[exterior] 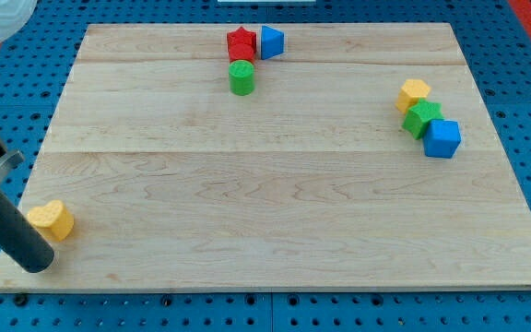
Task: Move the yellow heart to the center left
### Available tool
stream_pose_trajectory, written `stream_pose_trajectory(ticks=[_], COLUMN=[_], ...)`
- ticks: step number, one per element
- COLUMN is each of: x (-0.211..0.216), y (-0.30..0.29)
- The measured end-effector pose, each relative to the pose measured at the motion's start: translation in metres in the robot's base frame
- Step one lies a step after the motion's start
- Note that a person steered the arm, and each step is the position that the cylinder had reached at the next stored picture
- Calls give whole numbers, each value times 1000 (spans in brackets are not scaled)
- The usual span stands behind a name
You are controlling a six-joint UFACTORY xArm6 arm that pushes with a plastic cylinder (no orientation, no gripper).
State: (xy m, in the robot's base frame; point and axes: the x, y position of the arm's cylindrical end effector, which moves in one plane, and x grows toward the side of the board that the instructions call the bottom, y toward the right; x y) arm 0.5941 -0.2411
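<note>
Yellow heart [52,220] low on the board [275,184], near the view's bottom-left corner. My tip [37,266] just below and slightly left of it, close, contact hard to call. No claw on this rig, only a rod, so nothing to open, close or hold.

Likely step: push heart toward the view's top, along the left edge, to mid-height. Best done by:
- getting squarely under the heart before driving up;
- pressing through its middle, since a lobe hit would spin it;
- staying off the board's left rim.

7 other blocks far off: red star [241,43], another red block, blue triangle [271,41], green cylinder [241,78], another yellow block [414,94], green block [422,119], blue cube [442,138].

Rod's upper part cut off at the left edge; heart's point direction unclear.
</note>
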Motion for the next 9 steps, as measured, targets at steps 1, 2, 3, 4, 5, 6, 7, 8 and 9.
stream_pose_trajectory(ticks=[1, 2, 3, 4, 5, 6, 7, 8, 9], x=[-15, -49, -79, -113, -143, -167, -175, -175, -175], y=[-2, -4, -4, -6, -18, -21, -21, -17, 6])
